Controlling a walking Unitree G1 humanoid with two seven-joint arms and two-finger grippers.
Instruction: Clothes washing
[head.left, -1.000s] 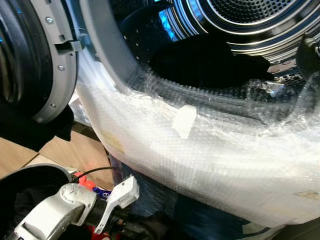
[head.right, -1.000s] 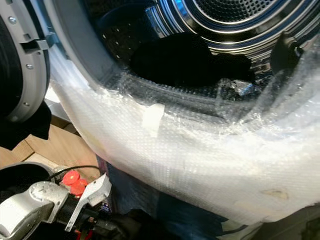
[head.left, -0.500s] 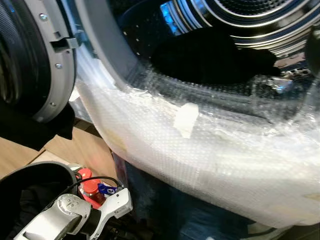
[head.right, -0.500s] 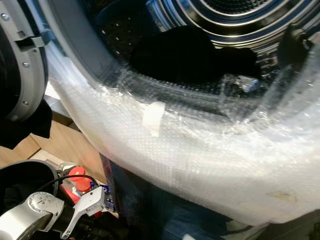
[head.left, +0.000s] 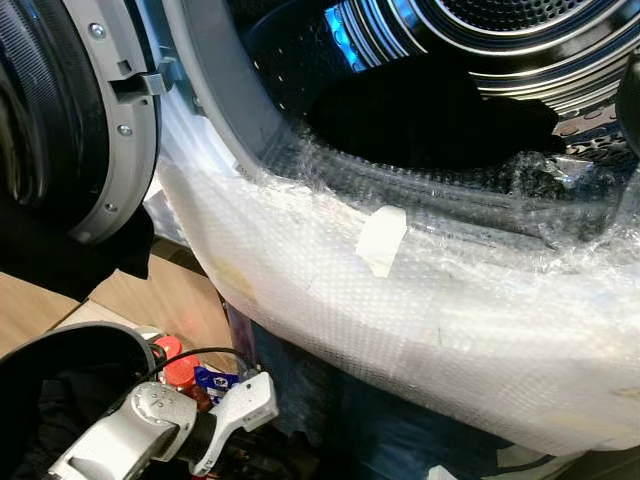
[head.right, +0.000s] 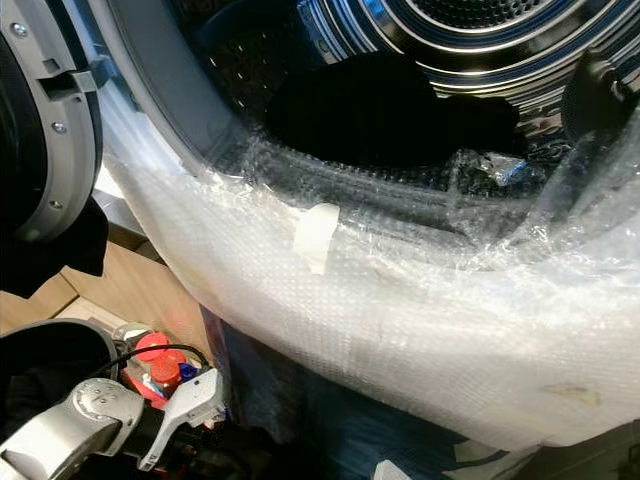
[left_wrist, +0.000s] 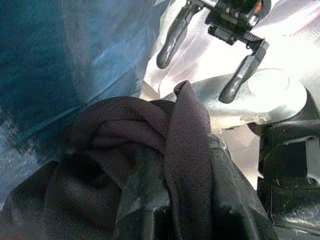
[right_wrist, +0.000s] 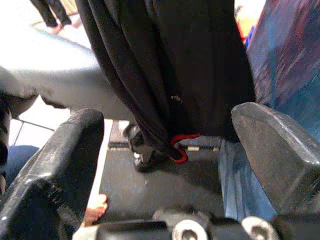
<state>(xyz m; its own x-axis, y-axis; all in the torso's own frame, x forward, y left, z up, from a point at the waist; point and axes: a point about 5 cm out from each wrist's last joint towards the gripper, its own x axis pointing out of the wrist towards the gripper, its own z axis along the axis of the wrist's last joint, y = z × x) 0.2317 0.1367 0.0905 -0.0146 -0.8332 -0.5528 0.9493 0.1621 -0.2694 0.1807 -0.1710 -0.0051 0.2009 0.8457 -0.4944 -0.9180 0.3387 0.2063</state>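
Gaping above the left arm, the washing machine drum (head.left: 470, 40) is seen with a dark garment (head.left: 430, 115) lying inside, behind a bubble-wrapped rim (head.left: 420, 310). Lower, beside the arm, a dark basket (head.left: 60, 360) is set. A dark knitted cloth (left_wrist: 170, 145) is clenched in the left gripper (left_wrist: 175, 200). The right gripper (right_wrist: 170, 145) is spread open, with what may be a black garment (right_wrist: 170, 70) hung just beyond its fingers.

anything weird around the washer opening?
Yes: the washer's front below the drum opening is covered in bubble wrap, crumpled and torn-looking at the rim, with a strip of tape on it. The left gripper is shut on a dark garment.
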